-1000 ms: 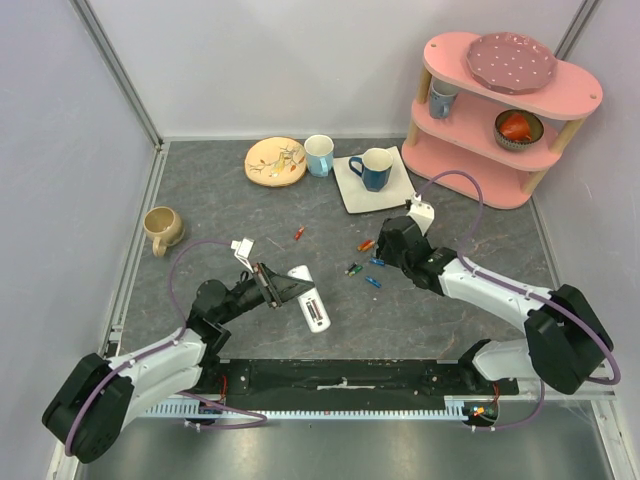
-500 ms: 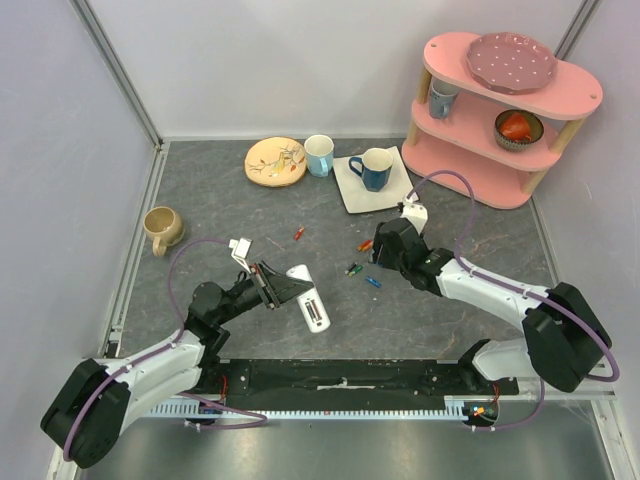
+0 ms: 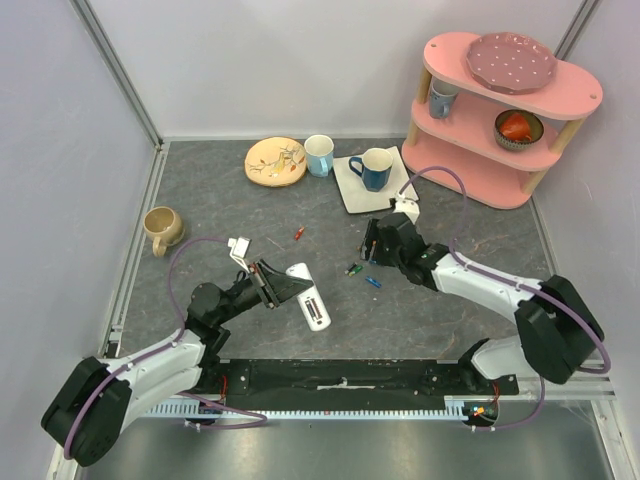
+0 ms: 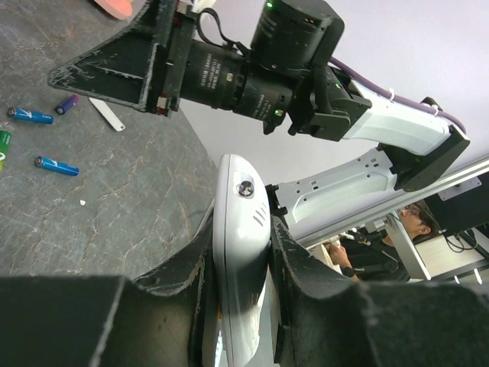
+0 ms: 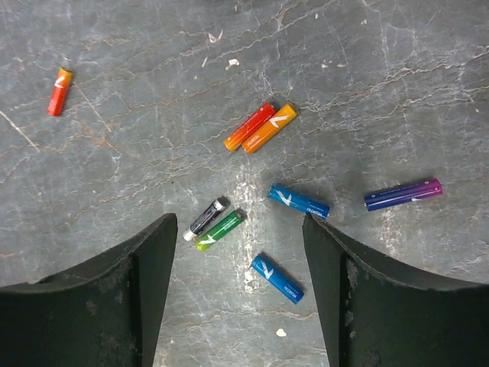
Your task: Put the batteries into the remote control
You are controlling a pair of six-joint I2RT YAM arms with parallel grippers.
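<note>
The remote control is a slim white bar lying slantwise near the front centre, dark recess facing up. My left gripper is shut on its far end; in the left wrist view the remote control is pinched edge-on between both black fingers. Several batteries lie scattered to the right. My right gripper hovers over them, open and empty. In the right wrist view my right gripper has a black battery, a green one and a blue one between its fingers.
More batteries lie around: an orange pair, another blue, a purple one and a lone red-orange one. At the back stand a plate, two blue mugs, a white tray and a pink shelf. A beige mug sits left.
My right gripper has moved left and a little farther back over the batteries, and its jaws have spread wider. The left gripper and the remote control have not moved.
</note>
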